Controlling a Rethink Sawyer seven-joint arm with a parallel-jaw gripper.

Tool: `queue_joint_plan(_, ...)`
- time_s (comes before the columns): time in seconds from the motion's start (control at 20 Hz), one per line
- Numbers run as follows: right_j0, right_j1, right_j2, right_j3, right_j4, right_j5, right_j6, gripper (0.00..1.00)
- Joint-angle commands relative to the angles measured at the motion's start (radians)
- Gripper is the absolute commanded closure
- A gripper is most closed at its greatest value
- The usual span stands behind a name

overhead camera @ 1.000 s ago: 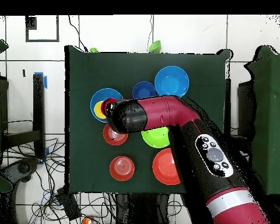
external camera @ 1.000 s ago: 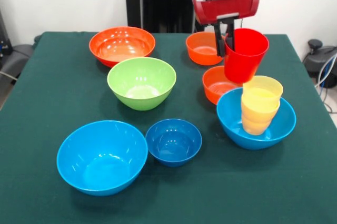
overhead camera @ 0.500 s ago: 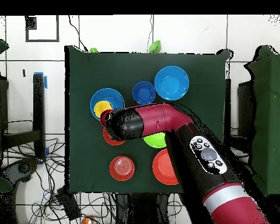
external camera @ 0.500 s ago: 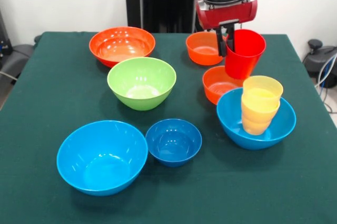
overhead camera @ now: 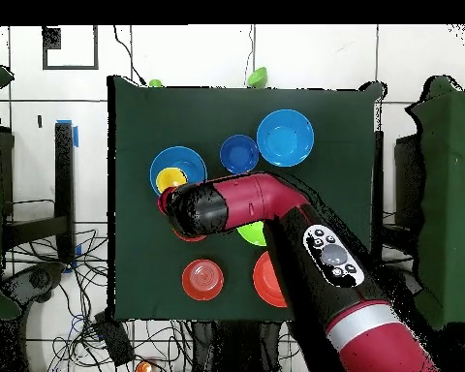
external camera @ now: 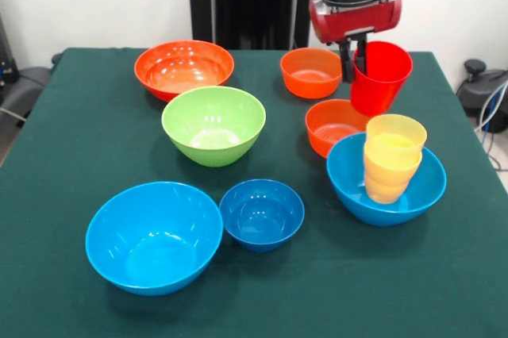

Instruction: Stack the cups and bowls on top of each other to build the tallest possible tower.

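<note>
My gripper (external camera: 355, 63) is shut on the rim of the red cup (external camera: 381, 78) and holds it upright in the air, above and behind the tower. The tower is a large light-blue bowl (external camera: 349, 183) with nested yellow and yellow-orange cups (external camera: 392, 157) standing in it. In the overhead view the arm hides the gripper; the tower bowl (overhead camera: 183, 158) and the yellow cup (overhead camera: 170, 179) show beside it. Two small orange bowls (external camera: 311, 72) (external camera: 332, 125) lie near the held cup.
A large orange bowl (external camera: 183, 67), a green bowl (external camera: 213, 124), a second light-blue bowl (external camera: 153, 235) and a small dark-blue bowl (external camera: 261, 213) stand apart on the green table (external camera: 71, 155). The arm (overhead camera: 275, 218) crosses the table's middle in the overhead view.
The gripper has carried the red cup a little to the right in the front view, back toward the robot. The bowls and the yellow cups have not moved.
</note>
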Motion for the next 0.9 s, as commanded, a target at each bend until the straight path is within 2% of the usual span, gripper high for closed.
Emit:
queue_joint_plan(0.05,0.057,-0.037,0.046,-0.008,0.016,0.043,-0.005,1.00)
queue_joint_plan(0.3,0.105,-0.034,0.021,-0.055,0.011,0.044,0.016,1.00)
queue_joint_plan(0.45,0.100,-0.039,0.018,-0.027,0.007,0.010,0.015,1.00)
queue_joint_plan(0.9,0.086,-0.003,0.004,-0.033,-0.028,-0.032,-0.013,1.00)
